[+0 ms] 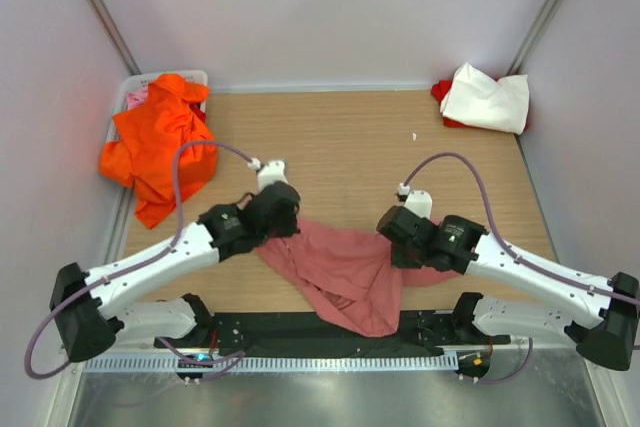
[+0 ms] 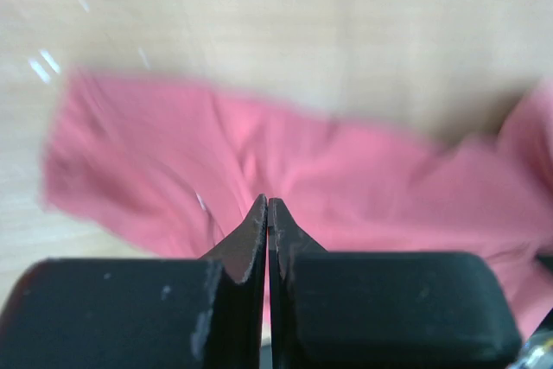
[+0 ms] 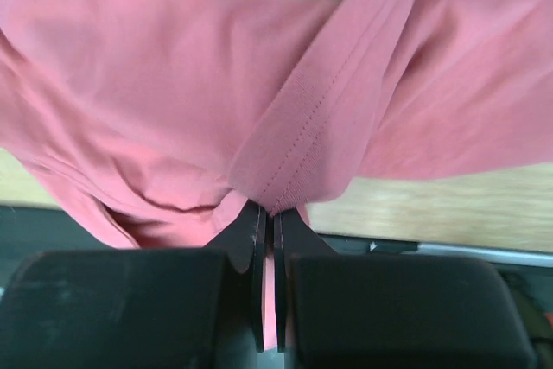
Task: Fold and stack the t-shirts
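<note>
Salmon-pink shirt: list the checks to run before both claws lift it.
1. Right claw shut on the salmon-pink shirt: ok, a stitched fold runs into the jaws.
2. Left claw shut: ok.
3. Left claw actually pinching cloth: not ok, its tips meet over the shirt.
4. Shirt lying flat: not ok, it is bunched, and part drapes past the near edge of the table.
5. Orange shirt and white shirt apart from it: ok, both lie at the far corners.
</note>
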You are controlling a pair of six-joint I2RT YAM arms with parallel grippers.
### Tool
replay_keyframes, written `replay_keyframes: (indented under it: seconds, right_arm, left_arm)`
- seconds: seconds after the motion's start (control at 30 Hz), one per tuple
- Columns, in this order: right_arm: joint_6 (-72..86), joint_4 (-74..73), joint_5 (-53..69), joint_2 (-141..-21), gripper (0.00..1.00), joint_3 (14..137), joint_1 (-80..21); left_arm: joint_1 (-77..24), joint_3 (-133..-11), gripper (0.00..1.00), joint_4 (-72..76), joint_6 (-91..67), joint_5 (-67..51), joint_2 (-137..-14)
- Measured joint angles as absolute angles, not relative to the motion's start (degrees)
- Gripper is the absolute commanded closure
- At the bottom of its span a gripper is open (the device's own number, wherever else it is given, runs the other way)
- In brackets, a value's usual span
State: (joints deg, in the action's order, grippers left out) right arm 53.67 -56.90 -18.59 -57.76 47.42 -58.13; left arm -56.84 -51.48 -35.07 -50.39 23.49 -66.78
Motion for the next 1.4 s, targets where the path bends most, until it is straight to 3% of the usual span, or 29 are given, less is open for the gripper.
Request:
replay_keyframes:
  seconds: [0.1, 0.13, 0.17, 0.2, 0.3, 0.4, 0.53, 0.6, 0.97, 1.1, 1.27, 1.3, 1.33, 1.4]
  right_arm:
    - [51.1, -59.4, -21.9, -58.1, 0.97, 53.0, -54.3]
    - [50.1, -60.2, -23.0, -58.6, 0.97, 54.8, -52.9]
    - [49.2, -60.6, -23.8, -59.2, 0.97, 56.2, -51.8]
    - [48.3, -60.9, -24.6, -59.9, 0.97, 57.3, -51.0]
    - [46.6, -60.9, -25.5, -61.6, 0.96, 57.6, -50.3]
    - [45.7, -60.2, -25.3, -62.7, 0.94, 55.4, -49.6]
    - [44.9, -59.6, -25.1, -65.0, 0.9, 53.4, -47.9]
    - [44.6, -59.0, -24.8, -66.1, 0.89, 53.3, -47.1]
    - [43.6, -54.9, -22.5, -67.3, 0.89, 50.9, -46.0]
    - [43.4, -54.5, -22.1, -67.3, 0.89, 50.9, -45.7]
    - [43.2, -54.2, -21.6, -67.3, 0.89, 50.9, -45.2]
    - [43.1, -54.2, -21.5, -67.3, 0.89, 50.9, -45.1]
    - [43.0, -54.1, -21.3, -67.4, 0.89, 50.9, -45.1]
    - [42.7, -53.9, -21.2, -67.8, 0.89, 50.9, -45.0]
  left_arm:
    - [-46.9, -57.8, 0.99, -34.9, -47.1, 22.2, -64.9]
    - [-44.3, -59.1, 0.94, -35.0, -46.3, 21.8, -64.7]
    - [-41.7, -60.4, 0.87, -35.0, -45.6, 21.2, -64.6]
    - [-40.2, -61.2, 0.63, -34.9, -45.1, 19.8, -64.6]
    - [-40.6, -60.7, 0.28, -33.4, -44.8, 14.6, -65.6]
    - [-46.7, -55.9, 0.18, -30.6, -46.8, 11.9, -68.3]
    - [-56.1, -47.4, 0.22, -26.8, -50.4, 9.1, -71.4]
    - [-58.1, -45.4, 0.3, -26.4, -51.7, 8.1, -72.8]
    - [-60.2, -50.0, 0.38, -21.1, -52.2, 7.8, -83.9]
    - [-60.5, -50.7, 0.37, -20.4, -52.2, 7.6, -88.3]
    - [-62.3, -50.8, 0.25, -21.1, -52.1, 7.9, -91.1]
    - [-62.8, -51.0, 0.28, -21.3, -52.1, 8.1, -91.2]
    - [-63.3, -51.4, 0.5, -21.4, -52.1, 8.3, -91.3]
    - [-63.9, -52.0, 0.72, -21.6, -52.3, 8.8, -91.8]
